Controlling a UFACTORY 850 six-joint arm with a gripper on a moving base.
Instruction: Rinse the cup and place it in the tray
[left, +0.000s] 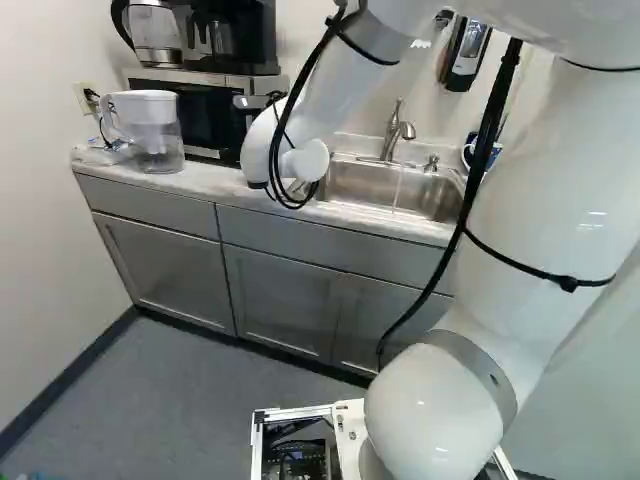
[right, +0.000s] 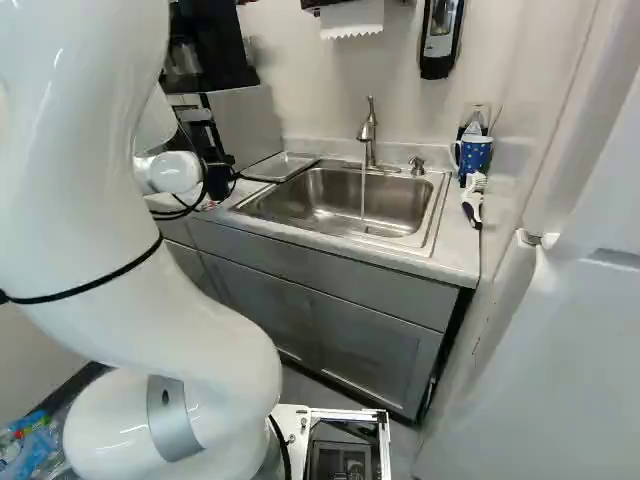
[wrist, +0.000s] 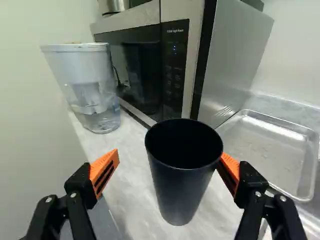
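- At the wrist, the gripper (wrist: 171, 153) stands open, its orange pads (wrist: 104, 172) spread wide, likely so they can pass down either side before squeezing.
- Between its fingers is the dark cup (wrist: 180, 195), ungripped. Taking twelve o'clock as straight ahead of the gripper, the three o'clock finger looks against or just beside the cup's wall; the nine o'clock one is clearly apart, so some centring may be wise.
- Mouth up and narrower foot down, the cup rests on the table (wrist: 132, 187). Its long axis runs upright, so it favours no clock direction; a side grip would suit this stance and leave the mouth free for water.
- Toward one to two o'clock lies the shallow metal tray (wrist: 265, 150), flat beside the sink (right: 350, 205), presumably there to receive the cup after rinsing.
- Running water (right: 362, 190) falls from the faucet (right: 369, 140) into the sink, apparently ready for the rinse. Closing on the cup seems the step in hand.
- Farther out, the microwave (wrist: 175, 70) stands near twelve and the pitcher (wrist: 90, 95) near eleven o'clock; lifting straight up first should avoid knocking either.
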